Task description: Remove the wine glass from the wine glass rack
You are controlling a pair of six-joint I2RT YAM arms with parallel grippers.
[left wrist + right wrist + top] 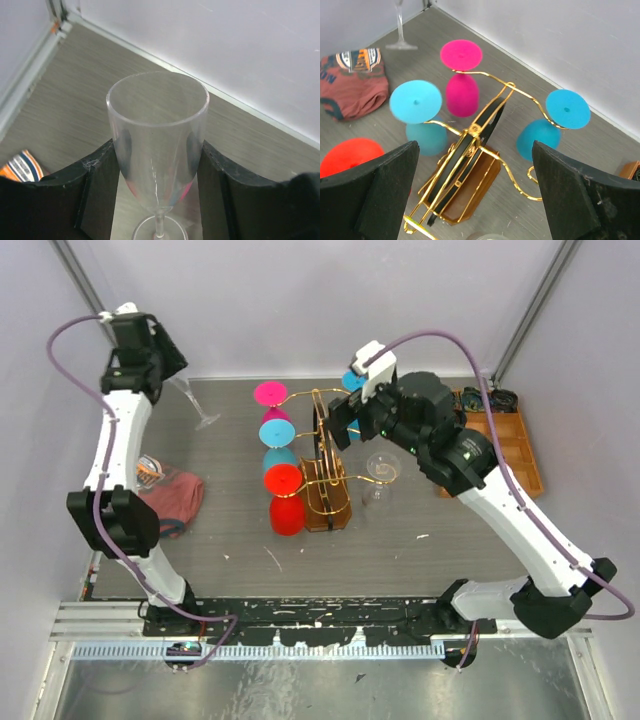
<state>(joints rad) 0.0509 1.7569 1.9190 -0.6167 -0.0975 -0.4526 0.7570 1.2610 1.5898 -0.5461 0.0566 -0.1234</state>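
Mid-table, toward the far edge: rack, gold wire on a brown base, upright. Four coloured glasses hang from it foot up, bowl down.

- Table: grey wood-grain top.
- Tray: orange-brown and compartmented. It lies at the right edge, toward the far right corner, well apart from the rack.
- Cloth: reddish and crumpled, by the left edge.
- Right gripper: poised over the rack's far end, fingers spread wide with nothing between them.
- Left gripper: near the far left corner, fingers closed against both sides of the clear glass's bowl.
- Clear glass: upright, off the rack and well apart from it. Whether its foot touches the table, I cannot tell.
- Red glass: on the rack's left side, nearest the near edge.
- Cyan glass: on the left side, between the red and pink glasses.
- Pink glass: on the left side, nearest the far edge.
- Blue glass: on the right side at the far end.
- Second clear glass: hanging foot up from the rack's right side, at the near end.
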